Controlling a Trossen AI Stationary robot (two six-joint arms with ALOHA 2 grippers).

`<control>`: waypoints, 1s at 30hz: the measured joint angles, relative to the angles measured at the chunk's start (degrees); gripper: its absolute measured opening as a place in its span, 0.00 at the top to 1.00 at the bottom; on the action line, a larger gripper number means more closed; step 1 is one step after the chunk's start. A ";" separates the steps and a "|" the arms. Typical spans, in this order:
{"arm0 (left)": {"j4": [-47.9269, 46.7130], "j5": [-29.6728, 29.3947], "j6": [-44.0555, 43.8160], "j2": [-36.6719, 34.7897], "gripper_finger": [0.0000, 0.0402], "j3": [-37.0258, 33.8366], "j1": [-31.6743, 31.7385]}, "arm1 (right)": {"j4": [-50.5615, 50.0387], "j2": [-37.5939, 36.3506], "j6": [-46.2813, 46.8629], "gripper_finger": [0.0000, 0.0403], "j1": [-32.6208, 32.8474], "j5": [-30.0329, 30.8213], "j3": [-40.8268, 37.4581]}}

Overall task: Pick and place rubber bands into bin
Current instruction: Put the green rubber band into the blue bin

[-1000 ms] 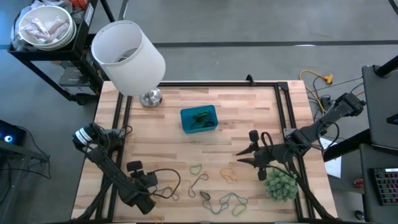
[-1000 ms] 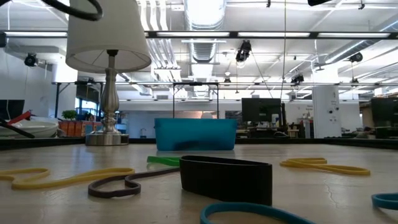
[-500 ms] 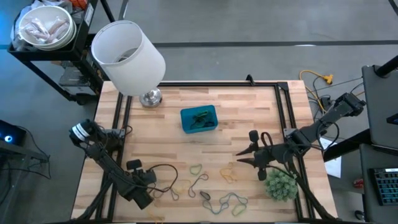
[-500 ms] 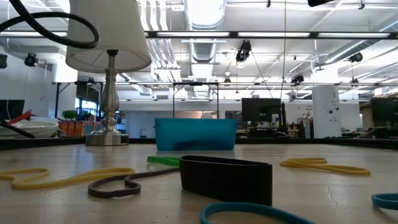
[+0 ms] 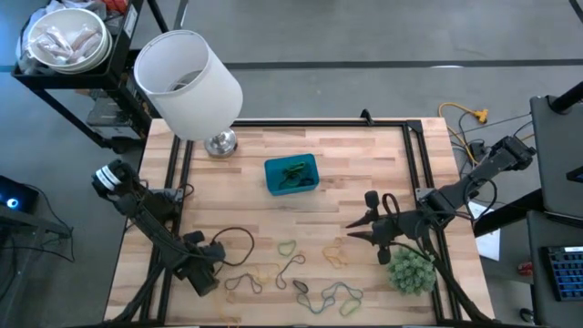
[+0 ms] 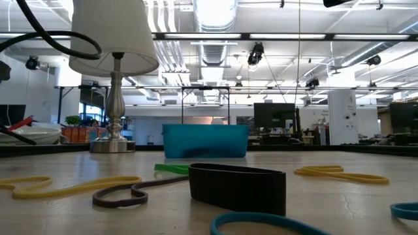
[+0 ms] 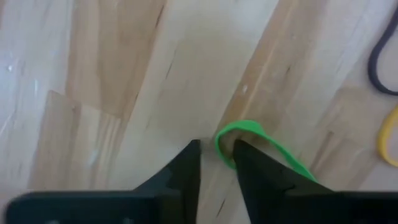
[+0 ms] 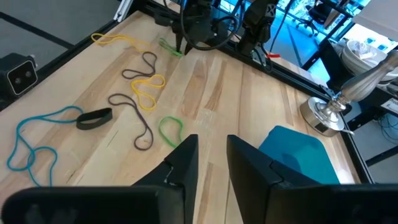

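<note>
The blue bin [image 5: 271, 175] stands at the table's middle toward the far side, with green bands inside. Loose rubber bands [image 5: 323, 296] lie along the near side, among them a green loop [image 5: 287, 246] and a yellow one [image 5: 335, 257]. My left gripper [image 5: 208, 276] stands at the near left, pointing down, closing on a green rubber band [image 7: 267, 140]. My right gripper [image 5: 349, 232] waits part open above the near right of the table, right of the bands, touching nothing. My left gripper [image 7: 216, 152] comes from above, pointing down, and has the rounded end [image 7: 219, 138] of the green rubber band between its two fingertips. The rest of the band [image 8: 168, 46] lies flat and slack on the table beside the fingers.
A white lampshade [image 5: 187, 82] on a metal base [image 5: 220, 143] stands at the far left corner. A bushy green plant ball [image 5: 412, 271] sits at the near right, beside my right arm. Black frame rails [image 5: 421, 164] run along the table's sides. A wide black band [image 6: 238, 186] lies near the low camera.
My left arm has shifted a little toward the table's left and far side, its cable loop dropping in the low view. The right arm and the loose bands have stayed put.
</note>
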 joint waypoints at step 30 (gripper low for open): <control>-16.55 -35.33 17.31 6.29 1.00 16.10 5.43 | 0.02 0.02 0.00 0.82 -0.02 0.02 -0.02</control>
